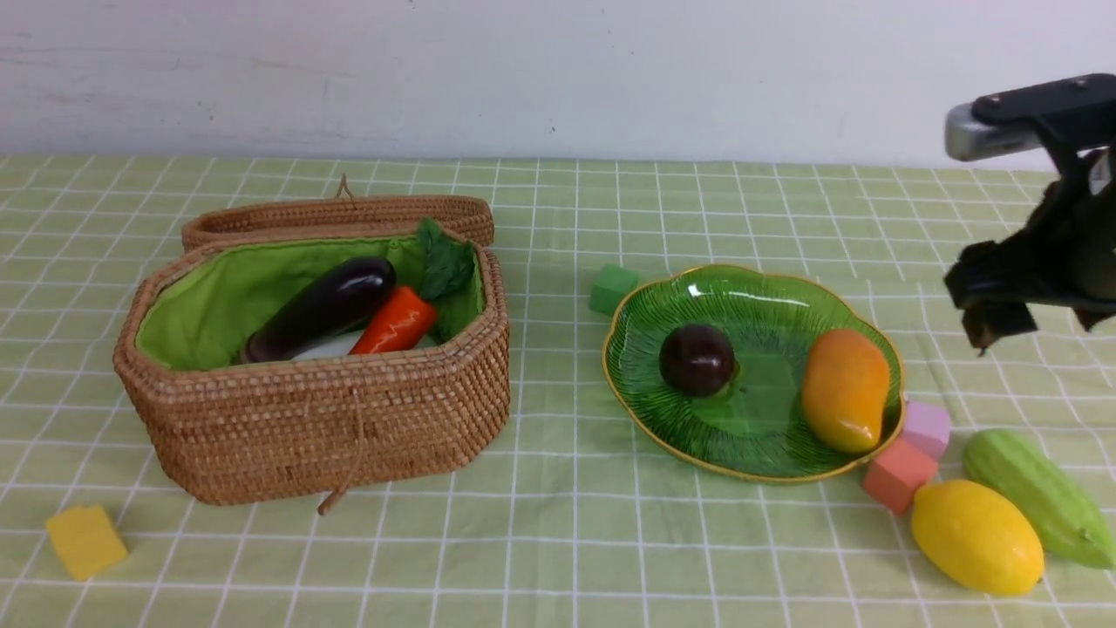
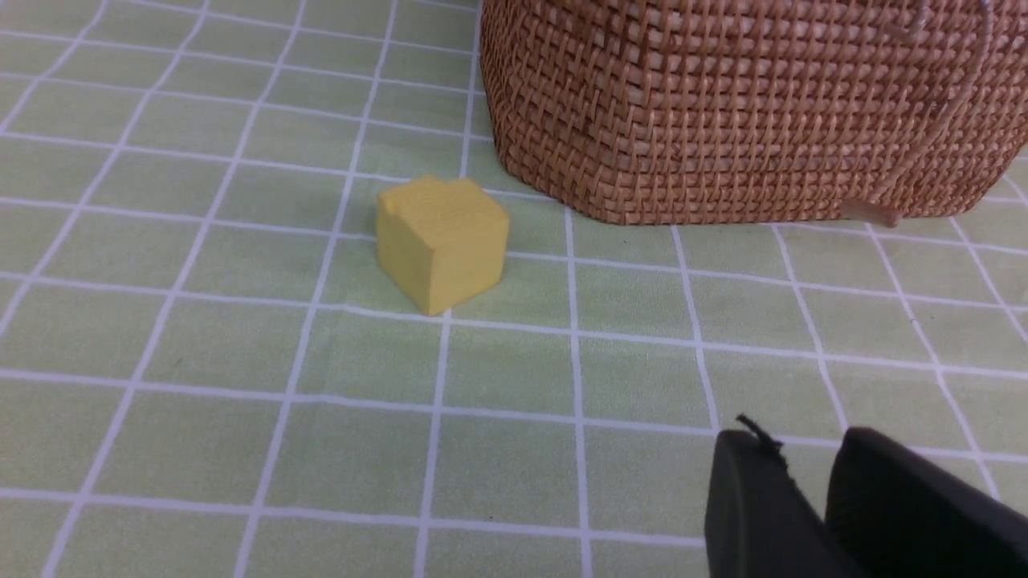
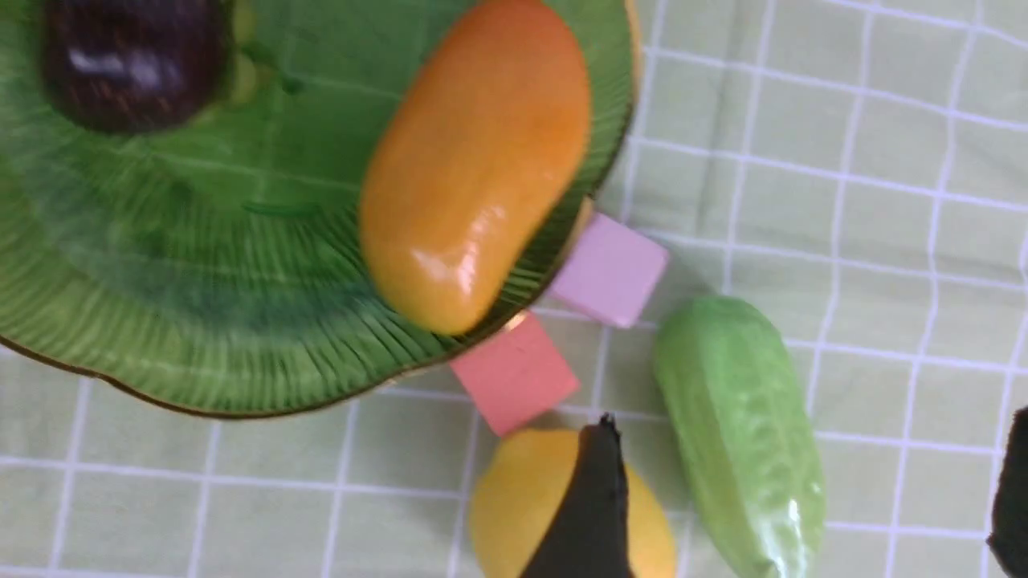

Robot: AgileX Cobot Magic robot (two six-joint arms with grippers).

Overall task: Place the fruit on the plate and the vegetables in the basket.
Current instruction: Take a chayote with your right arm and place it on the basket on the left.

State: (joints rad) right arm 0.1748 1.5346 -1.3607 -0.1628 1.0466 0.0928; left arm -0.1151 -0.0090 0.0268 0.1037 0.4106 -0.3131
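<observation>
The lemon [image 1: 976, 536] lies just beside the gourd [image 1: 1042, 497], so the right gripper [image 1: 1037, 327], jaws wide apart, could catch both; the left gripper [image 2: 819, 482] idles, jaws nearly together.

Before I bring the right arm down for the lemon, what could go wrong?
1. The lemon lies close beside the gourd, so the open right gripper may catch or shove both.
2. The red cube and pink cube sit between the lemon and the plate rim; a finger could clip them and jolt the plate.
3. The mango rests near that rim, so a dropped lemon might knock it off.
</observation>
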